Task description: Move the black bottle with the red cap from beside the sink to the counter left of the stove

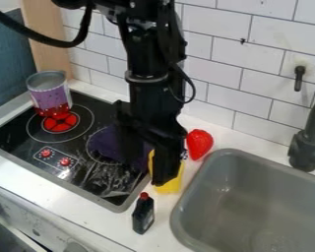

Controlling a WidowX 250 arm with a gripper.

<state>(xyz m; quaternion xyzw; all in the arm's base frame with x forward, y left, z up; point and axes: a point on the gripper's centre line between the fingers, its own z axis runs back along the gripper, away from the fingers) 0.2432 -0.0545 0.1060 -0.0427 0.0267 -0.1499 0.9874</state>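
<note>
The black gripper (145, 167) hangs over the right edge of the stove, its two fingers apart and open. A dark purple cloth (106, 142) lies on the stovetop behind and left of the fingers. A yellow object (171, 183) is on the counter between stove and sink, partly hidden by the right finger. Just right of the gripper is a red strawberry-like toy (199, 144). Nearer the front, a small dark bottle with a red cap (143, 214) stands on the counter. Whether the gripper touches the cloth or the yellow object, I cannot tell.
A purple and red metal can (50, 93) stands on the rear left burner of the black stove (61, 129). To the right is a grey sink (252, 206), with a black faucet (310, 142) behind it. A white tiled wall (216, 83) runs along the back.
</note>
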